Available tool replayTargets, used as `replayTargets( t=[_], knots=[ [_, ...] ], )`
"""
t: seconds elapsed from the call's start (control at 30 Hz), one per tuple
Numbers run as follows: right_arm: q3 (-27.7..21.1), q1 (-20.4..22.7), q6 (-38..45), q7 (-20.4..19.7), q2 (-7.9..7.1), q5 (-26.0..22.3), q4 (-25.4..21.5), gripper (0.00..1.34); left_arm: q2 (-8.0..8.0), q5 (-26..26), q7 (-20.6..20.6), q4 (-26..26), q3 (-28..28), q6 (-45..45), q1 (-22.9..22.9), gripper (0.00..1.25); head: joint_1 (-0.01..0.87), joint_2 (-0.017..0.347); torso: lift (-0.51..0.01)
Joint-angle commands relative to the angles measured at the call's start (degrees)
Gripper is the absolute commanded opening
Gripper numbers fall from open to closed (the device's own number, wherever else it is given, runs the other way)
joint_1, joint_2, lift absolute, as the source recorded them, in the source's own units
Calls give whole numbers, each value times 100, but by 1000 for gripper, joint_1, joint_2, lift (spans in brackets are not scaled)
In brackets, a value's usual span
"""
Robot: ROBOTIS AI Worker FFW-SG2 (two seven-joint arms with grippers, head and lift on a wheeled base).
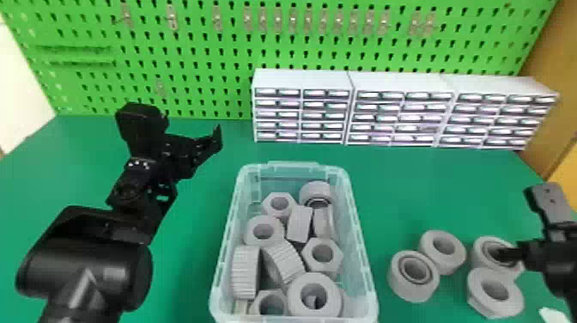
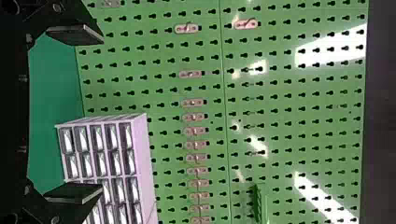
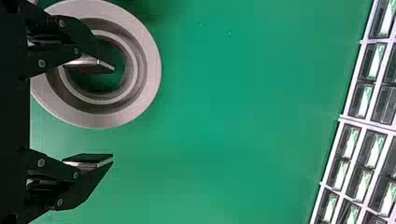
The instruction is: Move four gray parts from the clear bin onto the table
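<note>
At the left of the frame in the head view, the left arm rises from the lower left, its gripper (image 1: 214, 141) above the green table (image 1: 184, 275) and short of the green pegboard (image 1: 184, 64); in the left wrist view its two fingers stand spread, with nothing between them; at lower centre sits the clear bin (image 1: 362, 257), holding a heap of gray parts, among them a hex nut (image 1: 309, 257) toward its right side and a ribbed ring (image 1: 245, 275) on edge by its left wall; white drawer units (image 1: 399, 81) run from upper centre to upper right, in front of the pegboard; at lower right, four gray parts lie on the table: a grooved ring (image 1: 397, 287), a plain ring (image 1: 457, 253) just behind it, a flanged part (image 1: 513, 296), and another ring (image 1: 481, 257); at the right edge the right gripper (image 1: 517, 223) is spread, one finger over that last ring's hole and the other beyond its outer edge; whether either finger touches it, I cannot tell.
</note>
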Motion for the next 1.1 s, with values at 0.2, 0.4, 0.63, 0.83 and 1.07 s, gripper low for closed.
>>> replayTargets(
  t=[0.2,0.4,0.63,0.83,1.07],
  knots=[
    [102,-18,-9,-1,-3,-105,-131,775,0,0,0,0,12,0,9,1085,678,34,-50],
    [216,-18,-62,-1,6,-378,-615,802,0,0,0,0,21,0,17,1085,678,34,-50],
    [304,-18,-387,-194,67,-976,-1230,815,0,9,0,0,30,0,17,1085,678,34,-50],
    [339,62,-738,-388,147,-1503,-1740,815,0,0,0,0,21,0,17,1086,678,34,-50],
    [155,404,-1477,-897,322,-2320,-2364,815,0,0,0,0,56,-9,53,1086,678,34,-50]
  ],
)
